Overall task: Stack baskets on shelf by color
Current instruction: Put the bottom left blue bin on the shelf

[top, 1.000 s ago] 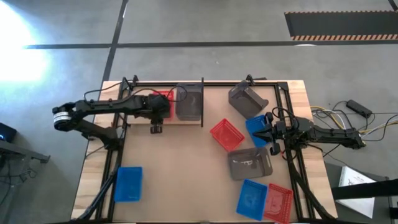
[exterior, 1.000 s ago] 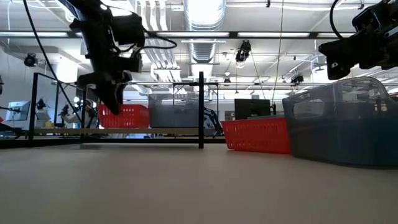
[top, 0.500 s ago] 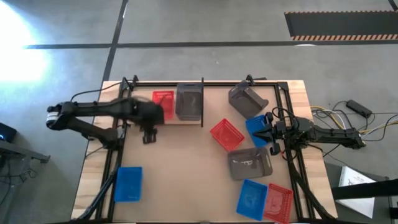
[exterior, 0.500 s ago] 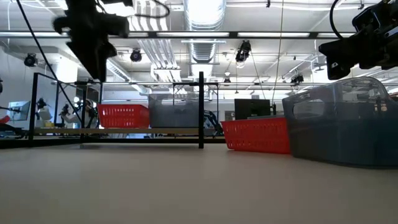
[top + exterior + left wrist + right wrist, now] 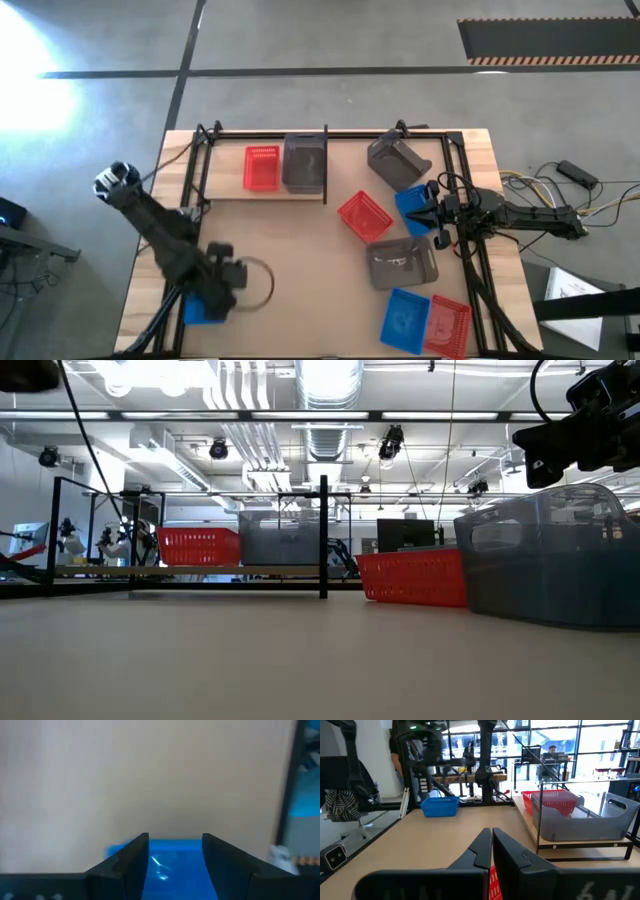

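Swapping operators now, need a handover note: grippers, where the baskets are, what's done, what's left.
Left gripper: open, above the blue basket at the table's near-left corner, not gripping it.
Right gripper: shut, empty, waiting at the right edge.
Done: one red basket and one grey basket sit side by side on the shelf.
Left: no blue on the shelf yet. Loose on the table: red, blue, two grey, plus a blue and red pair at the near right.

Floor: I see grey concrete (image 5: 330, 100) with dark lines.
Ceiling: silver ducts (image 5: 325, 385), hanging lamps.
Windows: bright glazing (image 5: 560, 740) behind desks.
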Controlling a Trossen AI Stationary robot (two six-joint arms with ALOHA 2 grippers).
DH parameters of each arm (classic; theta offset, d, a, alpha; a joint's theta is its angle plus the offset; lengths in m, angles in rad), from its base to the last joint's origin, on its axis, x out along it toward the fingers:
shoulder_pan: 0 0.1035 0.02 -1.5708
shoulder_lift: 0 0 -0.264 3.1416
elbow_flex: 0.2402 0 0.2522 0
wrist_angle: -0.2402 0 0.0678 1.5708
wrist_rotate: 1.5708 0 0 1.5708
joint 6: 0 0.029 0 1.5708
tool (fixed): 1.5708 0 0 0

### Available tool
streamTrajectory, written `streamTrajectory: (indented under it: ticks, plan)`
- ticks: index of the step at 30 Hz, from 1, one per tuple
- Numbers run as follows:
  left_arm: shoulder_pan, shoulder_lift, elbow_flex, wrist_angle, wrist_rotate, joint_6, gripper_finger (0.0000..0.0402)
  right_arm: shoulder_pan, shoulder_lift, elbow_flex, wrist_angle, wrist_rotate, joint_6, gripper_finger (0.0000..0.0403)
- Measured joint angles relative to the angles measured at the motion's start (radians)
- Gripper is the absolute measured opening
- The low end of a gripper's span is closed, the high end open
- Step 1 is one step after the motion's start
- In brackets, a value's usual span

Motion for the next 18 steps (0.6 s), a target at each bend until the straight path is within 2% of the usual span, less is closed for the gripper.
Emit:
streamTrajectory:
  ticks: [4, 8, 12, 18]
  plan:
    - [-0.086, 0.127, 0.112, -0.004, 0.059, -0.126, 0.0169, 0.0, 0.0, 0.0, 0.0, 0.0, 0.0, 0.0009]
    - [-0.133, 0.236, 0.17, -0.003, 0.164, -0.223, 0.0169, 0.0, 0.0, 0.0, 0.0, 0.0, 0.0, 0.0009]
    - [-0.172, 0.302, 0.162, -0.004, 0.263, -0.373, 0.0169, 0.0, 0.0, 0.0, 0.0, 0.0, 0.0, 0.0009]
    - [-0.218, 0.319, 0.118, -0.001, 0.257, -0.473, 0.0169, 0.0, 0.0, 0.0, 0.0, 0.0, 0.0, 0.0009]
